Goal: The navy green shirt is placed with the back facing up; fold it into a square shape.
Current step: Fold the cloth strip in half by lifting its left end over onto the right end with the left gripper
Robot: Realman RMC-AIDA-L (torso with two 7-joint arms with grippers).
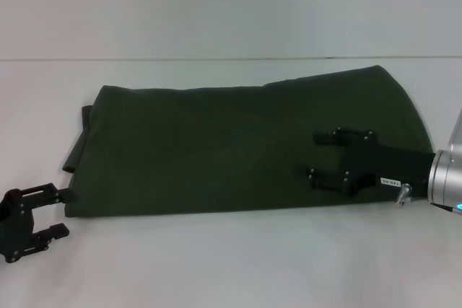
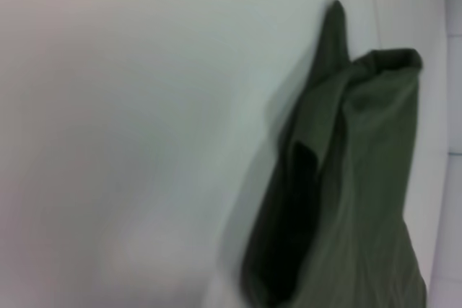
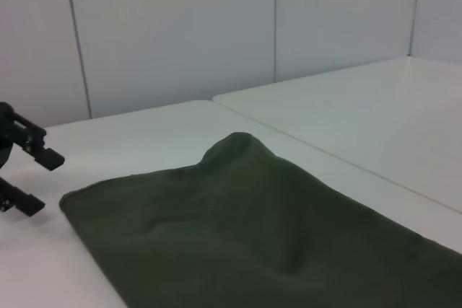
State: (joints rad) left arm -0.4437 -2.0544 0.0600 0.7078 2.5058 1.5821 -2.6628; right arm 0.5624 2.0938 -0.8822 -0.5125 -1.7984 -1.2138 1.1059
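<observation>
The navy green shirt [image 1: 231, 146] lies on the white table as a long band folded lengthwise, running left to right. Its bunched end also shows in the left wrist view [image 2: 354, 200], and a flat stretch with one raised hump shows in the right wrist view [image 3: 245, 229]. My right gripper [image 1: 316, 156] hovers open over the shirt's right part with nothing between its fingers. My left gripper [image 1: 58, 212] stands open on the table just off the shirt's front left corner, apart from the cloth. The same left gripper [image 3: 43, 182] appears far off in the right wrist view.
The white table [image 1: 231, 265] has bare surface in front of the shirt and behind it. A seam [image 1: 216, 58] crosses the table behind the shirt. Grey wall panels [image 3: 173, 27] stand beyond the table.
</observation>
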